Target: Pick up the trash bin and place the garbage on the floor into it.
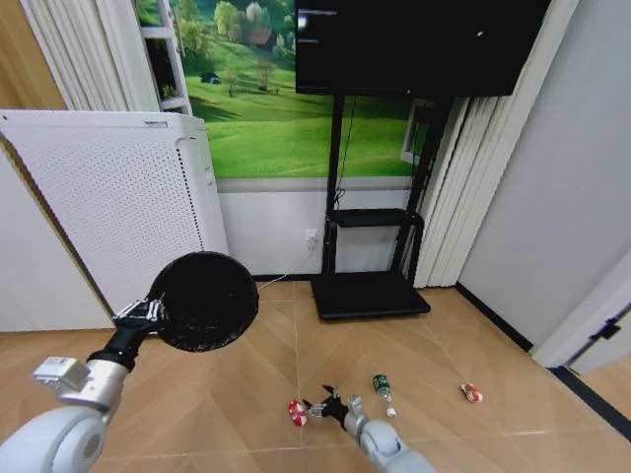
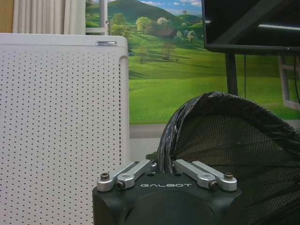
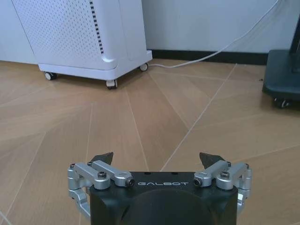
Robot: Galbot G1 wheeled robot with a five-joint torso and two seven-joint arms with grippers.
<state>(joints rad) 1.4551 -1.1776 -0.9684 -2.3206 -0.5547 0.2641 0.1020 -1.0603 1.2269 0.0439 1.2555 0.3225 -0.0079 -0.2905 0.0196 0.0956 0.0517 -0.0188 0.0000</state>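
Gripping the trash bin (image 1: 203,301) by its rim, the left hand (image 1: 148,313) is risking a slip; the open right hand (image 1: 322,406), probably just beside a red wrapper (image 1: 297,412), is risking nudging it away

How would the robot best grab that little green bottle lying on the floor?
Probably across the middle of the green bottle, coming straight down from above. It lies flat on the wood floor with bare space either side, so fingers can straddle its narrow body. The open right gripper hovers just beside it.
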